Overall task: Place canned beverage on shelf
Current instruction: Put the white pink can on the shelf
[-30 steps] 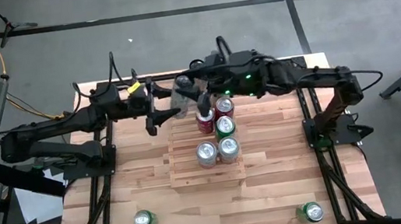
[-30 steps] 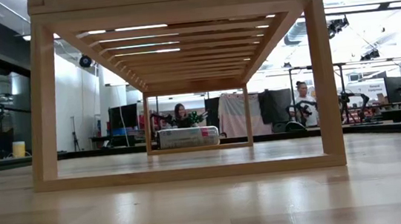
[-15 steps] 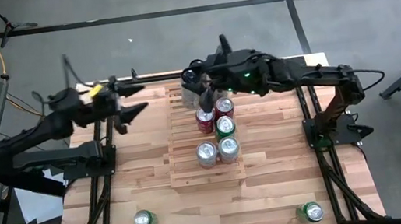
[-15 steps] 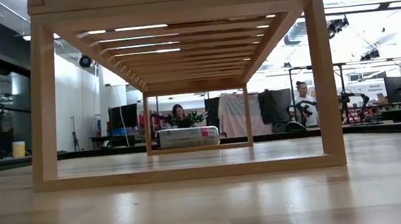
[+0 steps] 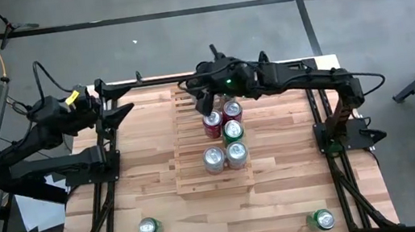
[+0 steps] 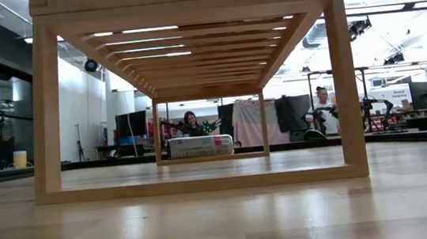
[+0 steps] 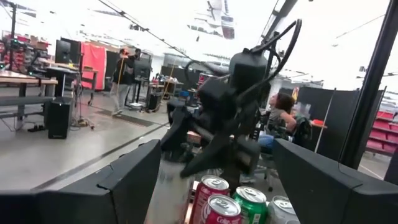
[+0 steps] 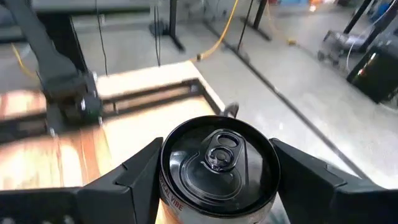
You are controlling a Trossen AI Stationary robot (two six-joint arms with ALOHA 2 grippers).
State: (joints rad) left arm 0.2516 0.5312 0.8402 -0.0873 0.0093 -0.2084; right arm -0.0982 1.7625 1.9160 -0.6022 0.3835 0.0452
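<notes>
We see the right gripper [image 5: 203,99] over the far end of the shelf [image 5: 211,152], fingers closed on a dark-topped can [image 8: 217,167]. In the right wrist view that can stands upright between the two fingers [image 8: 134,180], its pull-tab lid facing the camera. From above the can is mostly hidden under the gripper, so we cannot tell whether it touches the slats.

The shelf lies on the worktop [image 5: 284,195] near the middle of the far edge. On it we count five upright cans: a red one [image 5: 213,125] and a second red one [image 5: 230,111] nearest the gripper, a green one [image 5: 232,131] in front of them, then two silver-topped ones, [image 5: 213,158] and [image 5: 236,154], side by side toward the shelf's middle.

Two more green cans stand off the shelf on the worktop, one near the front left corner [image 5: 150,227], one near the front right corner [image 5: 321,219].

The left gripper [image 5: 116,115] sits at the worktop's far left edge, well apart from the shelf, its fingers [image 7: 134,180] spread and holding nothing.
</notes>
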